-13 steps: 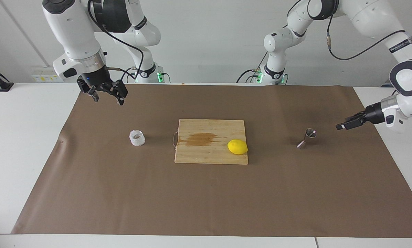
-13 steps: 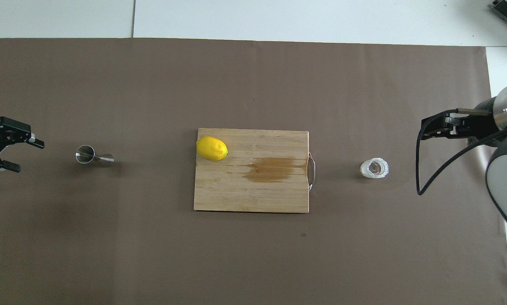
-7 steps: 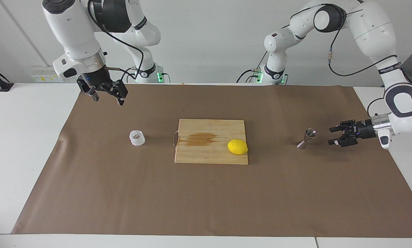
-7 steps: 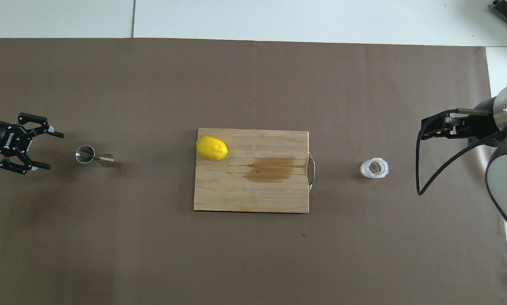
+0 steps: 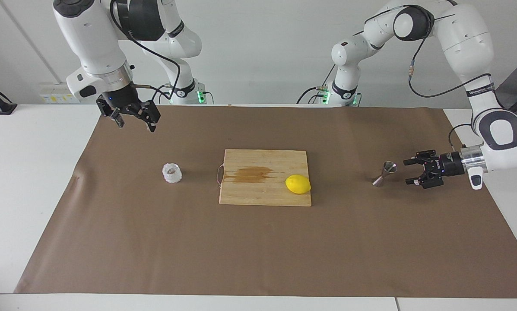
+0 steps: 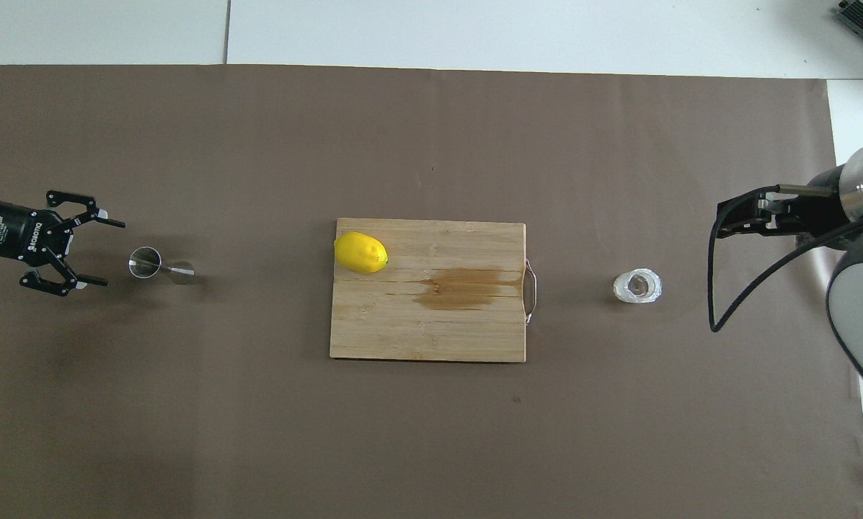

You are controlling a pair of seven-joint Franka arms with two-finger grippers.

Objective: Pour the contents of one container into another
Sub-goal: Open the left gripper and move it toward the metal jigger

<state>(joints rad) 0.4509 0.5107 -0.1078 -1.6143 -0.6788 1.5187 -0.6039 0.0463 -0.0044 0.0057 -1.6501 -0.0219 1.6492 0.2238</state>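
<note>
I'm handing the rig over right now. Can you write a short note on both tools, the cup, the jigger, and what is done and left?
Left tool: open, low, beside the jigger, fingers pointing at it, not touching.
Right tool: open, empty, waiting raised above the brown mat.
White crinkly cup: upright on the mat, toward the right arm's end, untouched.
Cutting board with lemon sits between cup and jigger.
Done: nothing grasped yet.
Left: grip jigger, pick up cup, pour.

**A robot laboratory**

This is a laboratory room: two white robot arms [image 5: 98,47] stand at a white table [image 5: 29,164] under brown paper [image 5: 258,250], before a bare wall with sockets [image 5: 53,98] (upper left of the frame).
</note>
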